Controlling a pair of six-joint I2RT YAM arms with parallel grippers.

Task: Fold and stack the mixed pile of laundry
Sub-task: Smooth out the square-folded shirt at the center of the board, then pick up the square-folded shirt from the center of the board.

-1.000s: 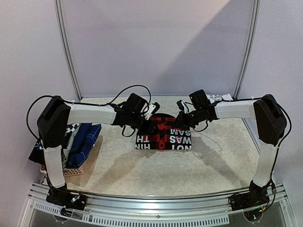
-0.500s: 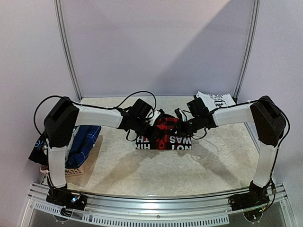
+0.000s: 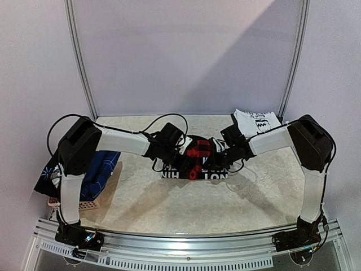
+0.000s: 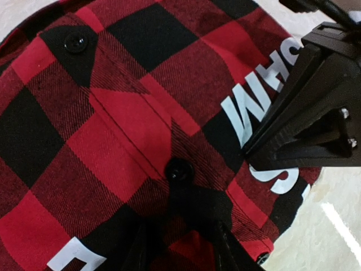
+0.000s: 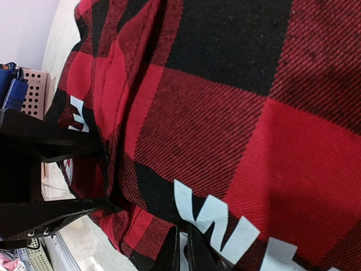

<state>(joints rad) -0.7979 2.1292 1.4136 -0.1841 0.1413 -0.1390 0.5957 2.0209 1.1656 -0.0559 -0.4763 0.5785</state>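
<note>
Pressing on plaid shirt's middle, left tool point(image 4: 183, 251) and right tool point(image 5: 183, 254) nearly meet.

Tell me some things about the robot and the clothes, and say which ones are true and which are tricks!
1. The left gripper and the right gripper are both at the red-black plaid shirt. True.
2. The white T-shirt is in the basket. False: it lies on the table, at the far right corner.
3. The plaid shirt has white letters on it. True.
4. The basket is on the robot's right. False: it sits at the left edge, with a blue plaid garment in it.
</note>
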